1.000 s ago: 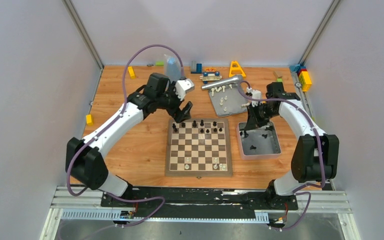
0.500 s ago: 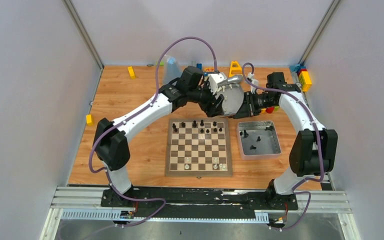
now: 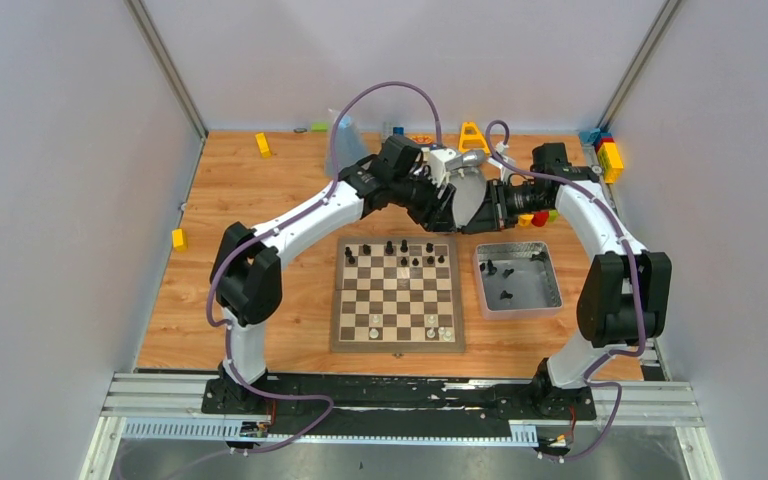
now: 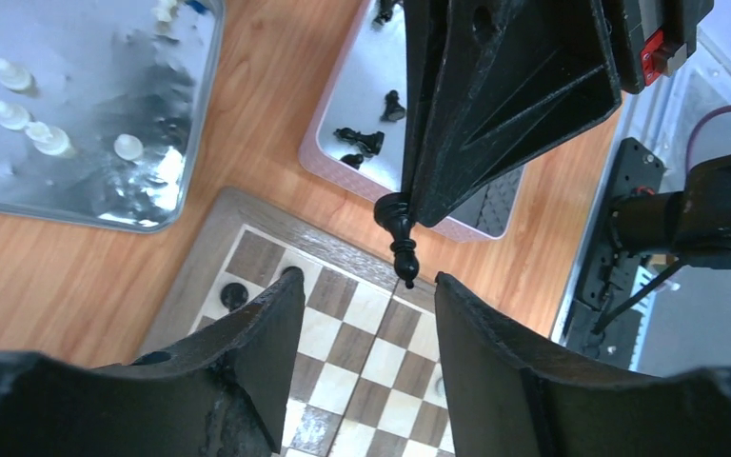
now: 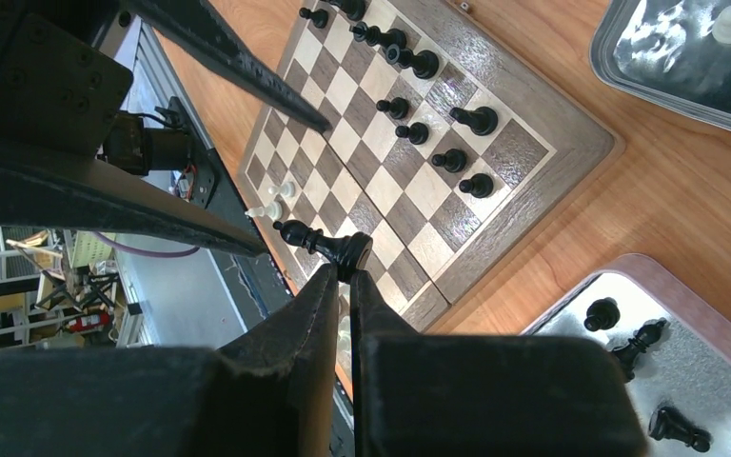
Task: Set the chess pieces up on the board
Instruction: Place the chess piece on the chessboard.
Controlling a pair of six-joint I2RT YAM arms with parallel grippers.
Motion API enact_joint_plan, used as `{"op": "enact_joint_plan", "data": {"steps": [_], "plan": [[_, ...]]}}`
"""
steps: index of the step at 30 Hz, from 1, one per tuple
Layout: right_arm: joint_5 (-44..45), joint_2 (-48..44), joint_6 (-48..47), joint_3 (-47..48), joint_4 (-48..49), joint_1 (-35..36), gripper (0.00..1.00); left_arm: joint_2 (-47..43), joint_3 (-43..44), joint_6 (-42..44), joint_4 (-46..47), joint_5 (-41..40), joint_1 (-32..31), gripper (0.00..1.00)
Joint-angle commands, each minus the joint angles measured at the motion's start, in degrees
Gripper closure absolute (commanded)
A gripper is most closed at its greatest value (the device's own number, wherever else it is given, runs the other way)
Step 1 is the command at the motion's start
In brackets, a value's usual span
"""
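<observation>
Pinching a black chessman (image 5: 319, 243), the right hand (image 5: 343, 273) hangs near the chessboard's far right corner. The left hand (image 4: 366, 290) faces it, spread.

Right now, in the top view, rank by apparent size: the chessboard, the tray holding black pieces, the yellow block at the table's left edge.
1. chessboard
2. tray
3. yellow block
The differences are plain.
</observation>
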Motion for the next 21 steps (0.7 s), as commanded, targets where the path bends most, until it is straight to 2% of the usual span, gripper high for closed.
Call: {"op": "enact_joint_plan", "data": {"steps": [1, 12, 21], "plan": [[-2.1, 0.2, 1.0, 2.4, 2.3, -0.2, 1.0, 0.6, 3.3, -3.6, 0.4, 2.6, -0.9, 0.41], [-2.2, -0.2, 1.2, 2.4, 2.4, -0.3, 1.0, 2.6, 5.6, -4.5, -1.7, 3.9, -1.0, 0.51], [-2.5, -0.4, 1.3, 2.5, 2.4, -0.5, 1.0, 3.2, 5.7, -4.3, -2.3, 3.5, -1.3, 0.52]]}}
